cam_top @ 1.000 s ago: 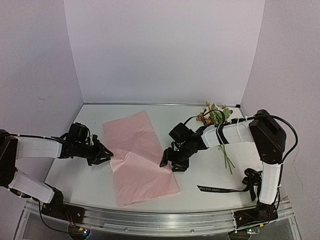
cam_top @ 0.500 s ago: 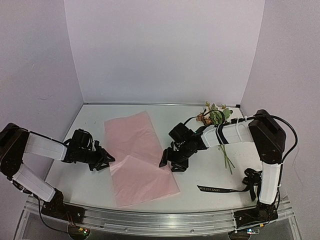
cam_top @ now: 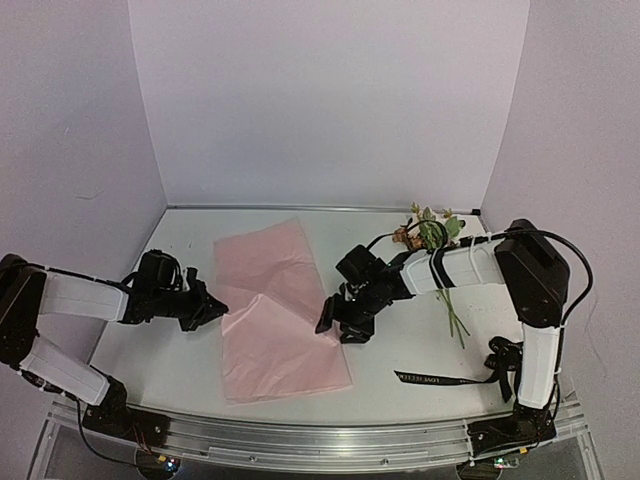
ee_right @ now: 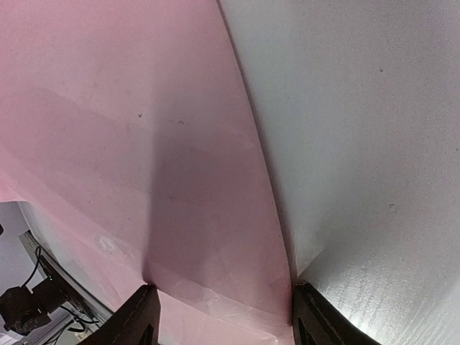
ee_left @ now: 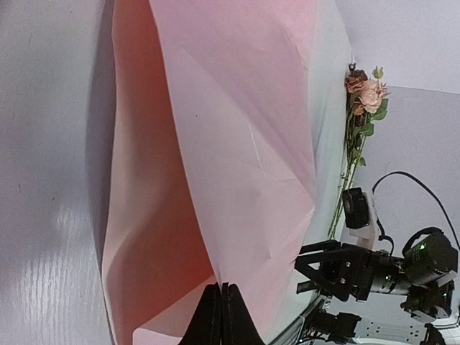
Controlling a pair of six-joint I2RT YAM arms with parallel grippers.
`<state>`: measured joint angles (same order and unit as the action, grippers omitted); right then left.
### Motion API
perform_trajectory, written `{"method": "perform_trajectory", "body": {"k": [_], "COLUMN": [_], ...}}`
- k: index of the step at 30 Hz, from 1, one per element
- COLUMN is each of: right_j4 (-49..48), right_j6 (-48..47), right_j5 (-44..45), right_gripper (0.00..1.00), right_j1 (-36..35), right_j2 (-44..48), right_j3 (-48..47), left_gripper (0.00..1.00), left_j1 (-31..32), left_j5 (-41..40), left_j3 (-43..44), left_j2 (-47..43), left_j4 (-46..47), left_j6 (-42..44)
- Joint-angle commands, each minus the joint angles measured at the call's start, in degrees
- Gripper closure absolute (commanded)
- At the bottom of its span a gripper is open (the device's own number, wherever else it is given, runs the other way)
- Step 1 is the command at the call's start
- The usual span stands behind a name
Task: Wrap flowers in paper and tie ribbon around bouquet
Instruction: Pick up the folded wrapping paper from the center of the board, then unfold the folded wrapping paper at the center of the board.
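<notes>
The pale-pink paper (cam_top: 275,300) lies creased on the white table between the arms. My left gripper (cam_top: 213,310) is shut on its left edge; in the left wrist view the closed tips (ee_left: 221,289) pinch a raised fold of the paper (ee_left: 237,144). At the sheet's right edge stands my right gripper (cam_top: 335,325), open, its fingertips (ee_right: 310,316) down on the table and the paper (ee_right: 144,144) lying between them. The flowers (cam_top: 430,232) lie at the back right, stems towards the front; they also show in the left wrist view (ee_left: 365,93). The black ribbon (cam_top: 440,379) lies at the front right.
The right arm's white forearm (cam_top: 460,265) stretches across the flower stems. Lilac walls close in the table at the back and both sides. A metal rail (cam_top: 300,440) runs along the front edge.
My left gripper has opened wider and then shut on the paper's left edge, lifting a fold. The sheet has turned slightly. The right gripper has stayed in place.
</notes>
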<state>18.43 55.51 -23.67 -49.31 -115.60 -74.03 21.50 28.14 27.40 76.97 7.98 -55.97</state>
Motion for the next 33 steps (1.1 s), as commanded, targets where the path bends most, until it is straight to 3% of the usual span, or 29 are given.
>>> {"method": "perform_trajectory", "body": {"k": [1,8,14,21,28,33], "right_j4": [0.65,0.61,0.05,-2.08,-2.07,5.73], "right_j6": [1.24,3.61,5.31,0.65,-8.76,-17.63], "right_j5": [-0.24,-2.5,-5.39,-5.31,0.49,9.03], "right_gripper": [0.36,0.36,0.29,0.13,0.04,0.02], "right_j1": [-1.27,-3.4,-5.0,-4.98,-4.57,-4.4], "right_j2": [-3.69,-9.45,-13.08,-3.72,14.43,26.32], "right_j3": [-3.37,-13.76,-22.85,-14.62,3.37,10.26], "left_gripper": [1.0,1.0,1.0,1.0,1.0,1.0], "left_j1": [0.23,0.32,3.28,8.43,13.57,15.82], "left_j5": [-2.77,0.48,2.93,1.94,-1.52,-0.76], "left_j3": [7.34,18.18,29.44,46.05,58.89,64.61], "left_j2": [-8.2,-12.41,-6.18,11.55,25.5,30.19], "left_j4": [-8.95,-19.97,-22.29,-26.81,-32.52,-32.86], "left_j6": [2.78,6.97,6.66,7.0,7.76,4.69]}}
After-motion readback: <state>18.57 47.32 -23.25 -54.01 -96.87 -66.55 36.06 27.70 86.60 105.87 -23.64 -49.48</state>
